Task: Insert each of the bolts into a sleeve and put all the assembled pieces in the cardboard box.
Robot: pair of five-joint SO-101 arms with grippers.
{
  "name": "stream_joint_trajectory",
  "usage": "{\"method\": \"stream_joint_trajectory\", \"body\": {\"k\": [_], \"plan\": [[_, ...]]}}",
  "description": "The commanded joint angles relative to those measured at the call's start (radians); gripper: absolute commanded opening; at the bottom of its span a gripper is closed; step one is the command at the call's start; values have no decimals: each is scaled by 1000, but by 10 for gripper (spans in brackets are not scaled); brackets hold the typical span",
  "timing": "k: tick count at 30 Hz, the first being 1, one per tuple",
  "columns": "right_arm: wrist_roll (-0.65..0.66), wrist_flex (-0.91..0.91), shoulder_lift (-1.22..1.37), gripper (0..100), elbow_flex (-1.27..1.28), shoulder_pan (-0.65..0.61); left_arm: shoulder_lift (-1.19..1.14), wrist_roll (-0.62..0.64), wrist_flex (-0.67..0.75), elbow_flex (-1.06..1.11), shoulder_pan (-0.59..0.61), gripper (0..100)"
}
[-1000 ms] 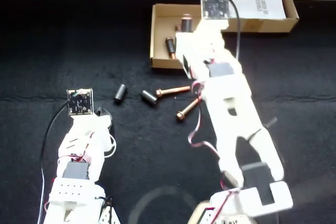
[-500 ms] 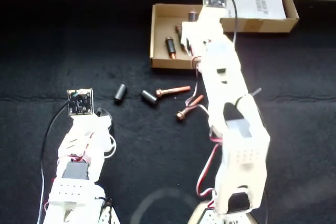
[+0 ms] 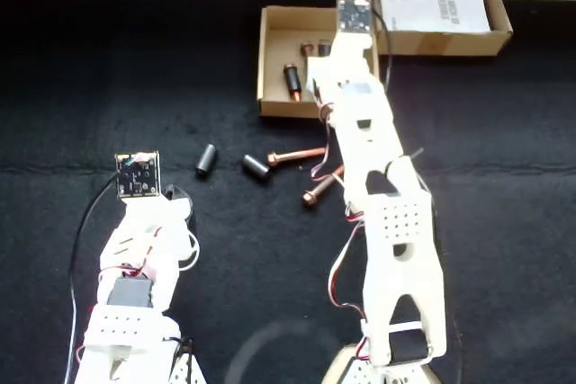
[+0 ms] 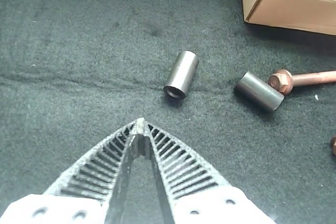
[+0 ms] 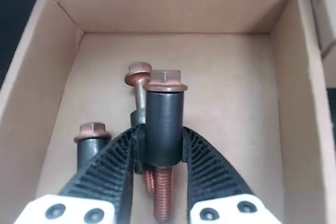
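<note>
Well, at the left my left arm (image 3: 144, 240) sat low over the desk (image 3: 81, 78), the left jaws pressed tip to tip with nothing between them. Ahead of those tips and apart from them lay the first loose sleeve (image 4: 181, 73), its long axis roughly in line with the jaws and its open end turned back toward them. The second sleeve (image 4: 258, 91) lay beyond it, just beside the head of the long bolt (image 4: 310, 78). The other bolt (image 3: 320, 188) rested partly under my right arm (image 3: 378, 177). I judged the left arm the nearer one for both sleeves.

Further right, the right arm stretched out over the cardboard box (image 5: 42, 77). The right jaws were closed around the dark sleeve of the assembled piece (image 5: 164, 124), bolt head pointing away from the wrist toward the far wall and the threaded end trailing back between the jaws. It hung inside the walls, above the box floor, with two finished pieces (image 5: 92, 140) lying below and beside it.

So the coming move turned on that: the piece was already over the box, lengthwise to it, and I reckoned simply parting the jaws would land it inside, possibly on its neighbours. A second box (image 3: 441, 38) stood at the far right.
</note>
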State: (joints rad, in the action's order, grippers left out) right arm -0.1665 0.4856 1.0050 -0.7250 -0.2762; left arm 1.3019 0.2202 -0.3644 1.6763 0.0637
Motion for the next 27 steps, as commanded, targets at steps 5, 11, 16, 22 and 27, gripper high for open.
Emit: {"method": "stream_joint_trajectory", "body": {"k": [5,11,16,22,27], "plan": [[-8,120,1,142,-182,8,18,-6,2,27,8,20],[-8,360,-1,144,-383,8,18,-6,2,27,8,20],[-8,693,-1,144,-657,-28,18,-6,2,27,8,20],[-9,1124,1,144,-1024,-151,18,-6,2,27,30,20],[-9,1279,-58,144,-1027,-225,18,-5,0,27,47,20]]}}
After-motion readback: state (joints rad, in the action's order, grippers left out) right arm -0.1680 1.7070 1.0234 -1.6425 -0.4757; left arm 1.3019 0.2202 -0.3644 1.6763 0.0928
